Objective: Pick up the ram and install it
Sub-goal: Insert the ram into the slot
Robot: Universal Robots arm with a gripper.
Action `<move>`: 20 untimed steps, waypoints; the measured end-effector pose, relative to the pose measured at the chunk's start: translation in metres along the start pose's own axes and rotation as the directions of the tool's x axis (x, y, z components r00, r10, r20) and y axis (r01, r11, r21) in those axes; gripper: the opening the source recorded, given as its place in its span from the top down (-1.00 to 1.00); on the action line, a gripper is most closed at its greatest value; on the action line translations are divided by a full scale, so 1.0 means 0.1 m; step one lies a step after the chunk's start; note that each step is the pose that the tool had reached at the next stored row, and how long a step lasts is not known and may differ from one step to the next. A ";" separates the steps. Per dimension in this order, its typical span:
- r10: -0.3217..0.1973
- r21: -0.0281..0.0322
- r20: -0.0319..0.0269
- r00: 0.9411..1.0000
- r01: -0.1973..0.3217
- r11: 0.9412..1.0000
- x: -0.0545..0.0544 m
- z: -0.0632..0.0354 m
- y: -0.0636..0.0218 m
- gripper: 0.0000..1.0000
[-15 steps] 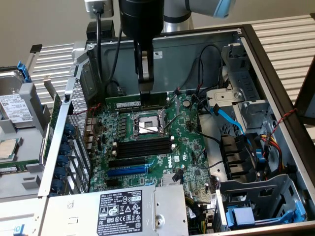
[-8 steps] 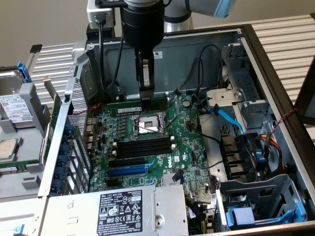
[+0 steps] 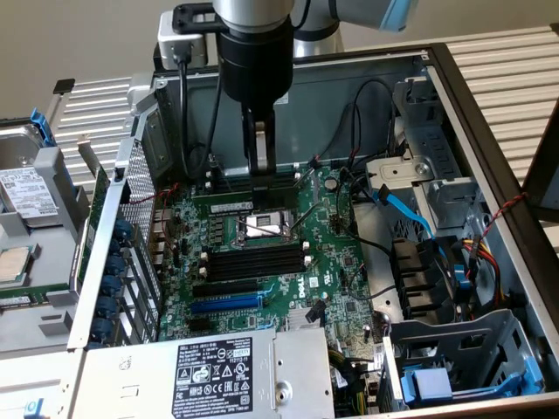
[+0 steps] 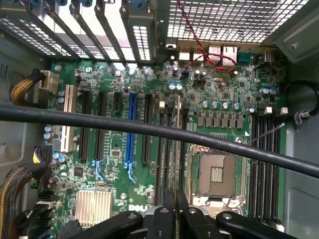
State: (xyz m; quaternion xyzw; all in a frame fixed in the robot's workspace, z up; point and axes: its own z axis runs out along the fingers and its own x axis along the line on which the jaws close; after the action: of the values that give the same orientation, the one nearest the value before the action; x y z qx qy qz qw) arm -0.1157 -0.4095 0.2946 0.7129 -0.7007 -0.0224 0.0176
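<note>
green motherboard (image 3: 336,262), blue slot (image 3: 225,304), black slots (image 3: 258,264), black end effector (image 3: 260,168)

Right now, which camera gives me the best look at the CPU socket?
The wrist view: it looks almost straight down on the CPU socket, so its open frame and centre contacts show. The exterior view shows it at a slant, close to the gripper.

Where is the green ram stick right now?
In the exterior view's middle, the ram is pinched in the gripper, over the motherboard beside the CPU socket.
</note>
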 end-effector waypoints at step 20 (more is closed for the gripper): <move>0.000 0.001 0.000 1.000 0.000 1.000 0.02 0.118 -0.012 0.73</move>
State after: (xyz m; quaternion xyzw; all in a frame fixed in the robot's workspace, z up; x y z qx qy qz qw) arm -0.1151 -0.4119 0.2827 0.7129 -0.7007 -0.0220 0.0173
